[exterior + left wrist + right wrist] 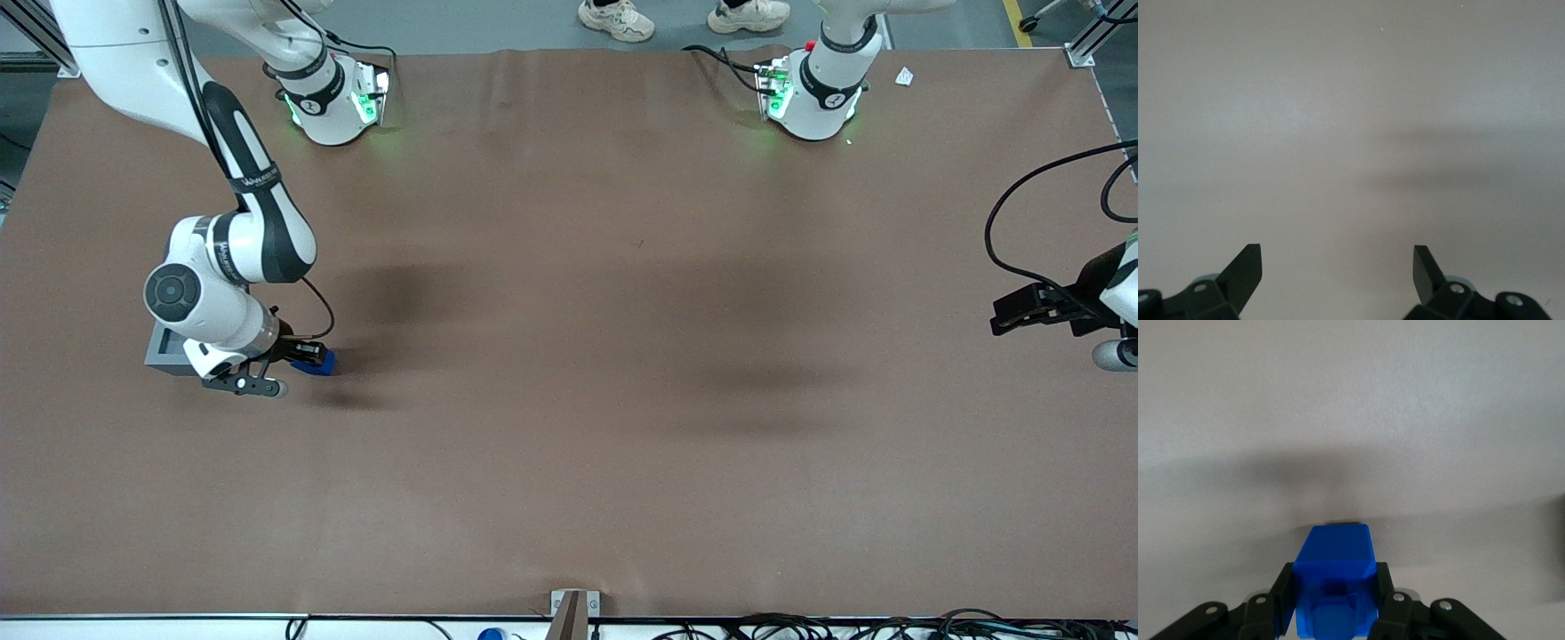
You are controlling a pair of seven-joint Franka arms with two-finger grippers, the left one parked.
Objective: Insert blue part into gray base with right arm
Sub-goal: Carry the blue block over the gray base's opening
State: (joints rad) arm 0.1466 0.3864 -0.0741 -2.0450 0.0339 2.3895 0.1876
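The blue part (320,359) is held between the fingers of my right gripper (307,354), which is shut on it close above the brown table. In the right wrist view the blue part (1334,577) fills the space between the two black fingers (1283,593), its stud toward the camera. The gray base (164,350) stands on the table beside the gripper, toward the working arm's end, and is mostly hidden under the white wrist of the right arm (213,302).
The brown table (569,356) spreads wide toward the parked arm's end. Both arm bases (338,98) stand at the edge farthest from the front camera. A small bracket (573,609) and cables lie at the nearest edge.
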